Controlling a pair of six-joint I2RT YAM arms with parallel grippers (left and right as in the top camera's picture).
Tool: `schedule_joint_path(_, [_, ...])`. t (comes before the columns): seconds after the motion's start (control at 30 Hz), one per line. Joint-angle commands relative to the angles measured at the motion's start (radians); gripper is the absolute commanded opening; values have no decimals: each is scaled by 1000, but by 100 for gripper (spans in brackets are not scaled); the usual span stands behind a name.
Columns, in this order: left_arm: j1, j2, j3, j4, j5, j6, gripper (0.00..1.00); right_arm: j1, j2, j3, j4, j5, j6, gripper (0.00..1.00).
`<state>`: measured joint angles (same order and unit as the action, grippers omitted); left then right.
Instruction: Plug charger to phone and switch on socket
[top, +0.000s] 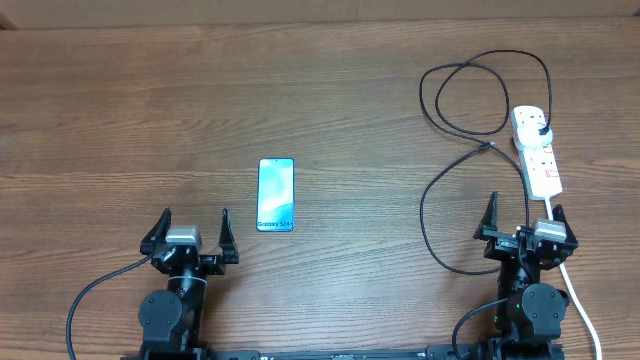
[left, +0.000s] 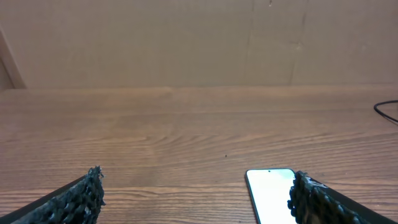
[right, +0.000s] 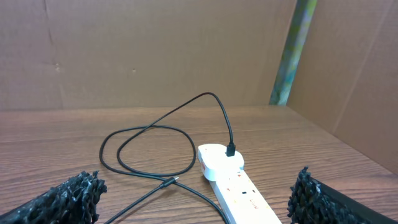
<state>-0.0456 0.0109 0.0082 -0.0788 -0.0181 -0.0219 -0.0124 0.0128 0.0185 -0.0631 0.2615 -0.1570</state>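
Observation:
The phone (top: 276, 195), light blue screen up, lies flat on the wooden table, ahead and right of my open, empty left gripper (top: 195, 222). In the left wrist view the phone (left: 268, 193) sits by the right finger of that gripper (left: 198, 180). The white socket strip (top: 540, 158) lies at the right, just ahead of my open, empty right gripper (top: 526, 215). A white adapter (right: 219, 160) sits in the strip's (right: 245, 193) far outlet, the black charger cable (top: 470, 95) running from it in loops. The cable's free plug tip (right: 169, 182) (top: 487, 146) rests on the table, left of the strip. Right gripper (right: 198, 183) is open.
The strip's thick white cord (top: 575, 290) runs back past my right arm to the table's front edge. A brown cardboard wall (right: 155, 50) stands behind the table and along the right side. A bit of black cable (left: 385, 111) shows at the left wrist view's right edge.

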Motion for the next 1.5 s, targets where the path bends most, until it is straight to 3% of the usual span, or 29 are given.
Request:
schedule_joint_path(0.0, [1,-6,-3,2,8,19,100,4,-10,-11,6,0,-9,100])
schedule_joint_path(0.83, [0,-6,-3,4,39,12,100,4,-10,-11,6,0,-9,100])
schedule_joint_path(1.07, [0,-6,-3,6,42,-187,100,4,-10,-11,6,0,-9,100])
schedule_joint_path(1.47, [0,-6,42,-3,192,-301,100,4,-10,-11,6,0,-9,100])
